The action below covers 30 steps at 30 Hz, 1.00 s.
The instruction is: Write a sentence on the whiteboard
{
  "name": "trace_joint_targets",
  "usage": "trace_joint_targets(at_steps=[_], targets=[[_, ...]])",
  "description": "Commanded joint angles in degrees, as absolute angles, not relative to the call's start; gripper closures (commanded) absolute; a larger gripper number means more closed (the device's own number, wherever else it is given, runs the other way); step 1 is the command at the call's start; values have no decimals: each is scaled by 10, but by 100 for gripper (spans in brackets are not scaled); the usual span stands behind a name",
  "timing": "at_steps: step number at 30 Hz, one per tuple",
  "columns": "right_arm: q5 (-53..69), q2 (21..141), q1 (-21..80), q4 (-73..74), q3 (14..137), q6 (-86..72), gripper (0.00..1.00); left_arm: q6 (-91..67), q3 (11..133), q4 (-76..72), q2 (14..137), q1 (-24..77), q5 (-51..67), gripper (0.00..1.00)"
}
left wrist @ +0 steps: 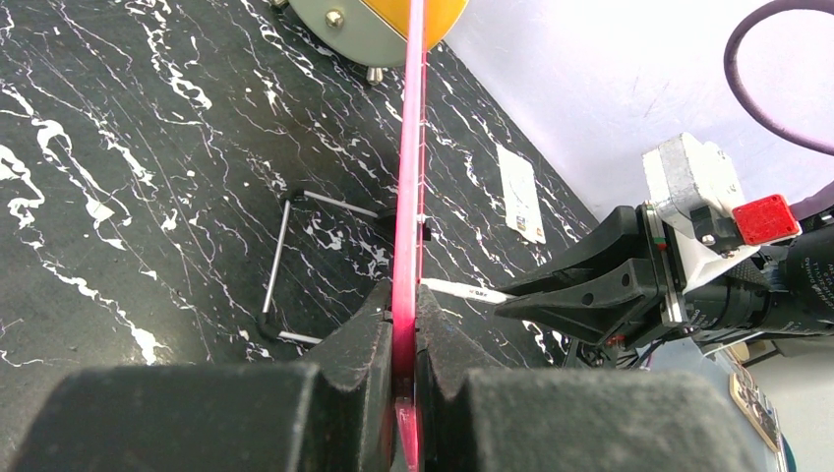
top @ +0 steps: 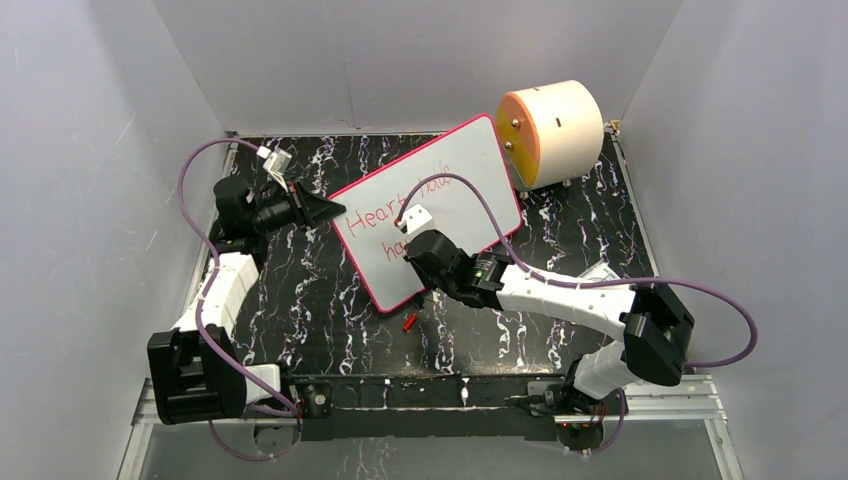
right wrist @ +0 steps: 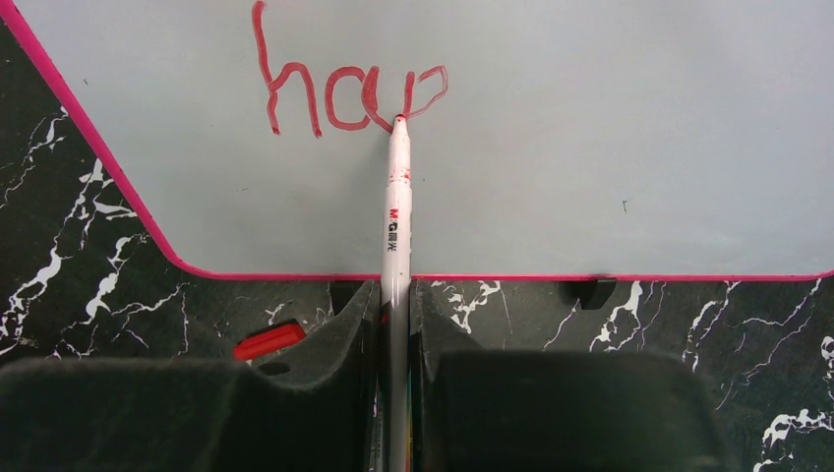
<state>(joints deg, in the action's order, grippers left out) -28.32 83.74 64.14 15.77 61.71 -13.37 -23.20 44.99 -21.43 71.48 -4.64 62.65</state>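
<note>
The whiteboard (top: 470, 165) sits toward the far middle of the counter (top: 300, 290), turned at an angle so one rounded corner points at the near edge. It's a flat, glossy white slab with a thin pink-red rim.

The sentence (top: 373, 220) is skinny red marker scrawl running on a slant. The top line starts with "Heart", then a second word partly crossed by a purple cable (top: 440, 175). The lower line reads roughly "hav" in the right wrist view, with loopy, uneven strokes.

The marker (right wrist: 397, 216) is a slim white barrel with small print and red smudges near its nib. The tip touches the board right at the last stroke. The right gripper (right wrist: 395, 295) is clamped on that barrel, its matte black fingers pressed against it from both sides.

The left gripper (left wrist: 404, 324) is clamped on the board's left edge, so the pink rim runs straight out between its black fingers.

- A thin metal wire frame (left wrist: 277, 258) lies on the counter just beside the board. I can't tell whether it carries the board.
- A small red cap (top: 409, 322) lies on the counter just off the board's near corner.
- A cream cylinder (top: 565, 125) with a flat orange face sits on its side in the far right corner, close to the board's far end.

The counter itself is black with white marble-like veins.
</note>
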Motion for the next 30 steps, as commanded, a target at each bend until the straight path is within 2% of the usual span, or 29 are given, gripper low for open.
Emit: trace_joint_targets(at_steps=[1,6,10,21,30], targets=[[-298,810,640,133,632,-139,100,-199,460,-164,692,-42,612,95],[-290,771,639,123,617,-135,100,-173,487,-100,666,-41,558,65],[-285,744,640,106,603,-130,100,-175,518,-59,633,-40,513,53],[-259,679,639,22,551,-116,100,-243,609,153,548,-31,380,38],[-222,624,640,-95,471,-109,100,-432,546,140,477,29,373,35]])
